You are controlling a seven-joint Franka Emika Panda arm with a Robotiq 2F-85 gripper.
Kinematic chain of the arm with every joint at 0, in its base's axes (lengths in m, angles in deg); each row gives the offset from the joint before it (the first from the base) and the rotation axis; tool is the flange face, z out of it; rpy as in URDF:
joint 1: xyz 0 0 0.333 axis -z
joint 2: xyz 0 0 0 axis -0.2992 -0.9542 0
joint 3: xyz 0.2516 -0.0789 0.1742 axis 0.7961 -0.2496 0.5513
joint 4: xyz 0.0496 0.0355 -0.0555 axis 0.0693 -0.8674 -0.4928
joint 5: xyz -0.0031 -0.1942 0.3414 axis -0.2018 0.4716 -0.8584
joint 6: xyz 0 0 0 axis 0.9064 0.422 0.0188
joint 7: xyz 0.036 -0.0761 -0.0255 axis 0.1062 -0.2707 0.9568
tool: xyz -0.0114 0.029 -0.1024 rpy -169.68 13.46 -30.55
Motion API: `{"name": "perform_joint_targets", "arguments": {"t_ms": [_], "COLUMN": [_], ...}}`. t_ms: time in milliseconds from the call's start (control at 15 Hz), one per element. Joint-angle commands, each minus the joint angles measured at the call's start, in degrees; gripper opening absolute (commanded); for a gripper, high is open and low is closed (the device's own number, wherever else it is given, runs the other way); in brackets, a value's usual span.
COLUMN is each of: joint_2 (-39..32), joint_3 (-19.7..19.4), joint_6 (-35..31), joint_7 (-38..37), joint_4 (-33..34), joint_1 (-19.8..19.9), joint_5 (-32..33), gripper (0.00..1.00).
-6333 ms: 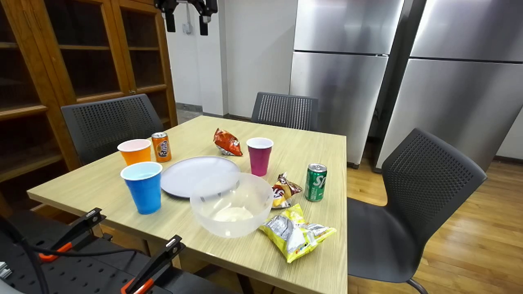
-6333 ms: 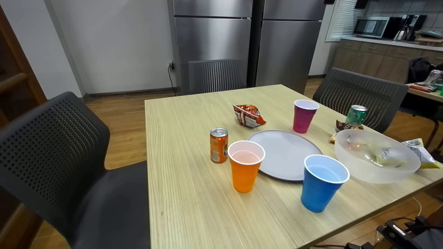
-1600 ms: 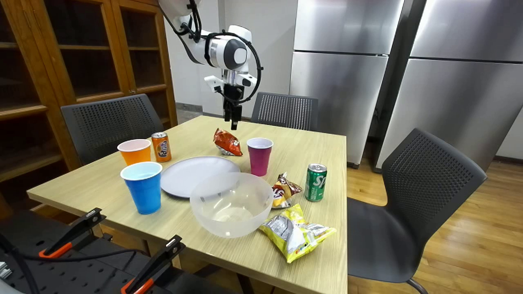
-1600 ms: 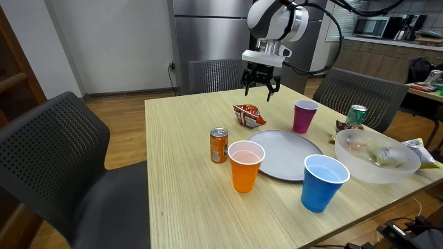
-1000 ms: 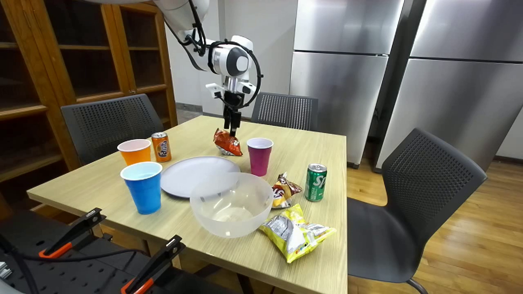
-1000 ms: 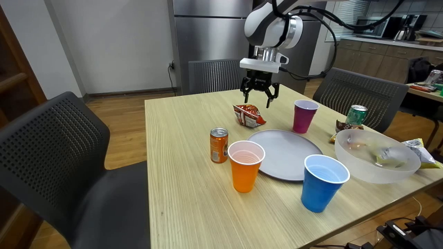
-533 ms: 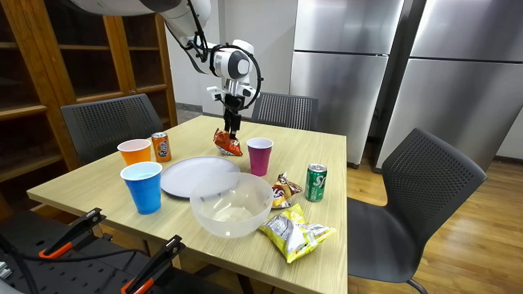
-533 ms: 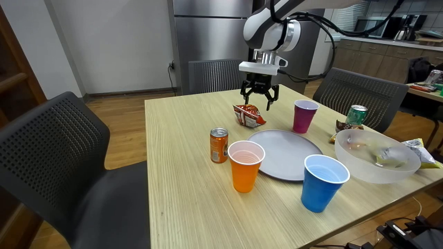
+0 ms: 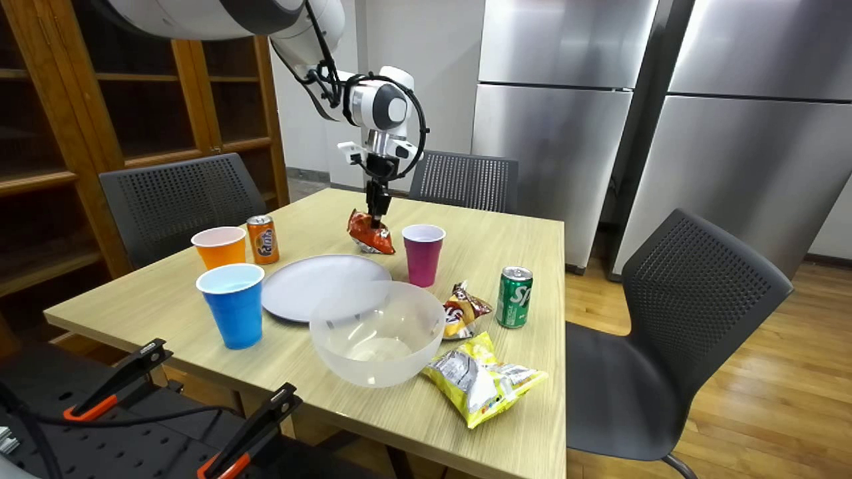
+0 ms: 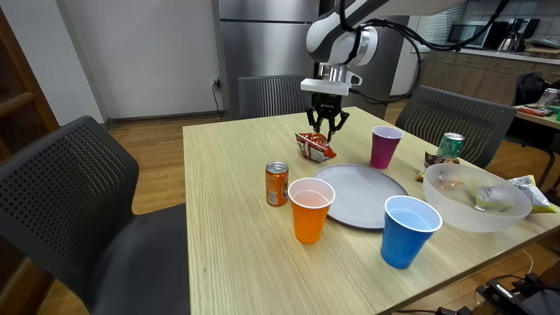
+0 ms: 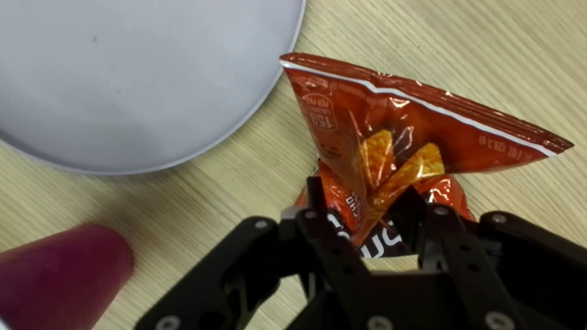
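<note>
Wrist view alone shows chips printed on the red bag.

There's my white arm, dark grey panels, black cables looped, silver collar gleaming, and look, my black gripper studded with round silver screws!

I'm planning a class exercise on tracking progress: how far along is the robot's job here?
Done: the gripper is at the red chip bag, its fingers either side of the bag's middle in the wrist view. In hand: seemingly the grasp, though whether they pinch it is unclear. Left: any lift, since the bag rests on the table.
</note>
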Motion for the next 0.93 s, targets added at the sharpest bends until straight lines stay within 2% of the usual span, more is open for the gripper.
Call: {"name": "perform_joint_targets", "arguments": {"t_ms": [0,133,867], "joint_2": [-1.9,-2.0,3.1], "joint_3": [-0.1,-0.1,0.8], "joint_6": [3.0,3.0,0.9], "joint_7": [-2.0,-2.0,-0.1], "joint_4": [4.3,4.5,1.0], "joint_1": [0.1,0.1,-0.2], "joint_5": [0.2,0.2,-0.1], "gripper": [0.10,0.00,0.00]}}
